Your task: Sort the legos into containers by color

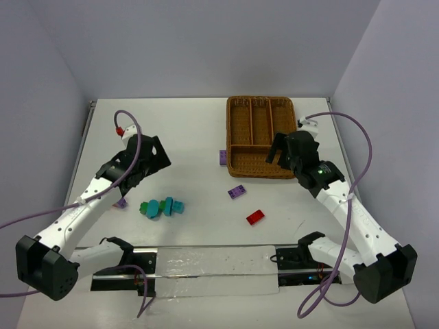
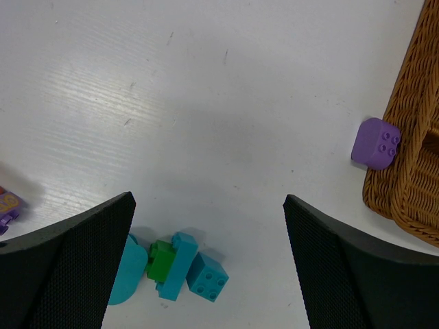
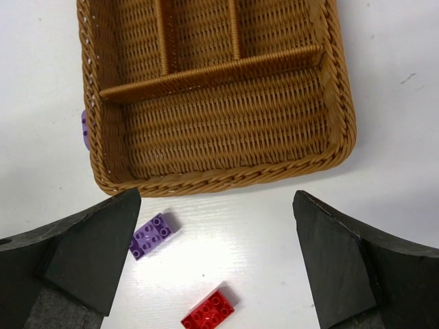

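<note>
Lying scattered on the white counter (image 1: 178, 137): a teal-and-green lego cluster (image 1: 162, 207), a flat purple brick (image 1: 236, 192), a red brick (image 1: 255, 217), and a purple cube (image 2: 376, 142) touching the outer wall of the wicker tray (image 1: 260, 174). The left hand (image 2: 208, 199) and right hand (image 3: 217, 195) hang open, holding nothing. Bricks look light, rigid, likely slick; pinch across opposite flat sides.

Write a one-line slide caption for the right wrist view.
Open right gripper hovers over a purple lego and a red lego on the table, just outside the wicker tray.
</note>
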